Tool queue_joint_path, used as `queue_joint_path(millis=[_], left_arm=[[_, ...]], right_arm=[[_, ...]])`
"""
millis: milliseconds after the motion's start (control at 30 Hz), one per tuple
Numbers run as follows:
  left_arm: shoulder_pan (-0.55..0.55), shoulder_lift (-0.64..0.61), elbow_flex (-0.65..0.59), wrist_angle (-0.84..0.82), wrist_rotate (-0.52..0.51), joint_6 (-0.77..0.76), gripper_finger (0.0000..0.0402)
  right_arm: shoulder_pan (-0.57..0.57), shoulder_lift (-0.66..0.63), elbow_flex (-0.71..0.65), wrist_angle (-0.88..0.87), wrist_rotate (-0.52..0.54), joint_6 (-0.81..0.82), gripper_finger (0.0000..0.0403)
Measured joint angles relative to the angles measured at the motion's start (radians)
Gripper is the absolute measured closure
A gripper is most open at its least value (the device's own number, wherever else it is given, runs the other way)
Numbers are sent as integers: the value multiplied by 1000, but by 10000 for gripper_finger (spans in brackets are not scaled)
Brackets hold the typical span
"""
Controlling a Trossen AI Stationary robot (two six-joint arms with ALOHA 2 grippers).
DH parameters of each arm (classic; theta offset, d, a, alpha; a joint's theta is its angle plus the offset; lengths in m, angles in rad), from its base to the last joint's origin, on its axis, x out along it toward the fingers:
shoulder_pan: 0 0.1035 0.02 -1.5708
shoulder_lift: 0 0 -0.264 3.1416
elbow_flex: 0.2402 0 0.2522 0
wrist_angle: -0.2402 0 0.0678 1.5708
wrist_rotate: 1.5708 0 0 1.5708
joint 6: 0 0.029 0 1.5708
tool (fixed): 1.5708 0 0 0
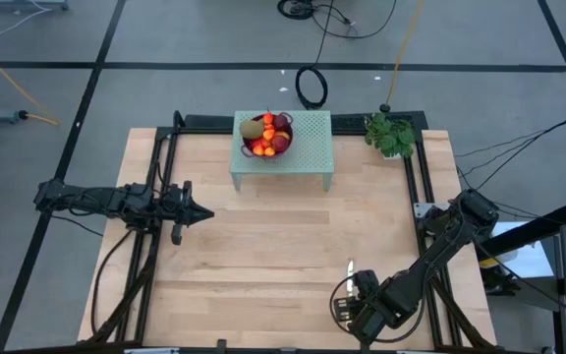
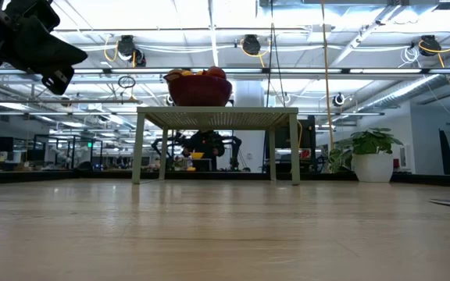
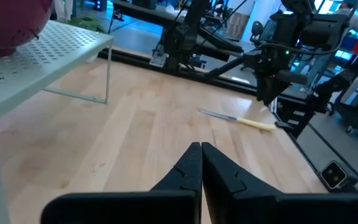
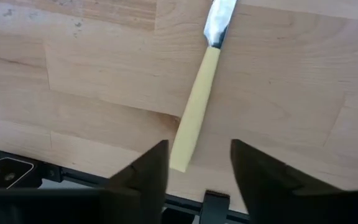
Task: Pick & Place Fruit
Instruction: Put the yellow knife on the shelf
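Note:
The fruit [image 1: 267, 133] lies heaped in a dark red bowl [image 2: 199, 90] that stands on a small green perforated table [image 1: 308, 147] at the far middle. Red, orange and brown-green pieces show over the rim. My left gripper [image 1: 204, 212] hovers shut over the table's left side, pointing level toward the right, with nothing between its fingers [image 3: 191, 165]. My right gripper [image 4: 194, 163] is near the front right, pointing down and open. Its fingers stand on either side of the handle end of a yellow-handled knife [image 4: 197, 106], which lies flat on the wood.
A potted plant [image 1: 391, 135] stands at the far right corner. Black frame rails [image 1: 160, 177] run along the left and right edges. The knife [image 1: 350, 267] lies near the front right. Bare wood [image 1: 283, 246] spans the middle between the two arms.

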Motion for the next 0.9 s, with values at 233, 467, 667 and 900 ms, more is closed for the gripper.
queue_joint_path(millis=[233,467,667,900], left_arm=[[0,0,0,1,0,-22,391],[0,0,0,0,0,-23,395],[0,0,0,-5,0,-29,391],[0,0,0,-7,0,-28,391]], right_arm=[[-19,0,-16,44,-2,-13,166],[-56,1,-76,150,-52,-63,159],[-56,4,-76,155,-54,-56,179],[-57,53,-76,241,-54,-54,193]])
